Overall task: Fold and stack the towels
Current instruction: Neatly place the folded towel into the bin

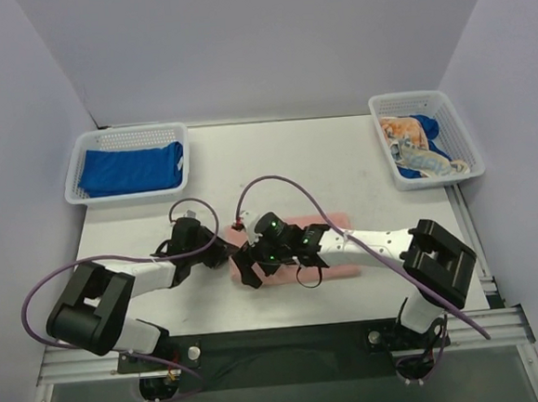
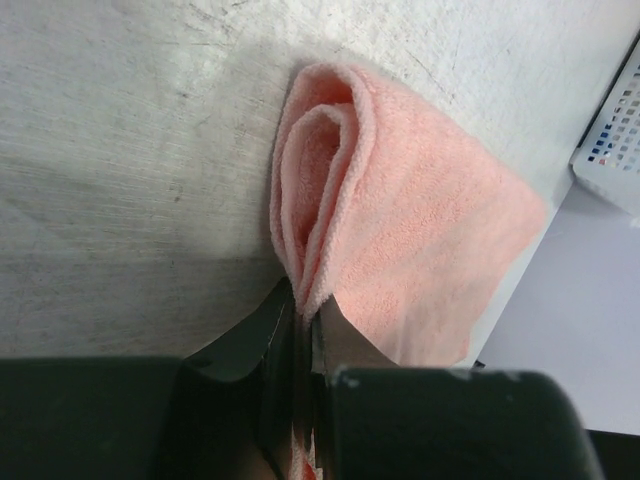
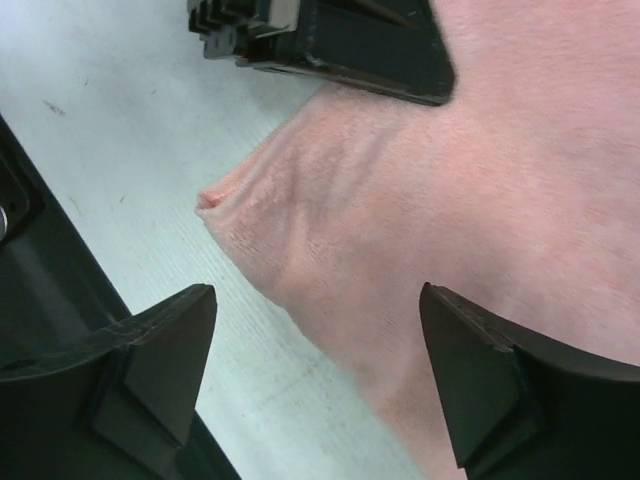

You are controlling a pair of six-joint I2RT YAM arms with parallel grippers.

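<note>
Table (image 1: 340, 158) first: pale grey, scuffed in the L wrist view. Far-left corner has the left basket (image 1: 73, 174), white mesh, w/ the blue towel (image 1: 131, 168) lying flat inside. Far-right corner has the right basket (image 1: 459, 130), same mesh. In it the printed towel (image 1: 409, 143) sits crumpled, orange and white, w/ a blue cloth (image 1: 428, 128) bunched against it. Any lettering on that print is too small to read from above.

And centre stage is the pink towel (image 2: 430, 220), on the table's near half btwn the two arms, mostly covered by them in the top view. It's doubled over, its layers curling into a loop at one end.

The left gripper (image 2: 300, 300) has its fingers pinched together on that layered edge, cloth clamped btwn them. The right gripper (image 3: 315, 300) hangs over a puckered corner of the same towel w/ its fingers wide apart, gripping nothing.
</note>
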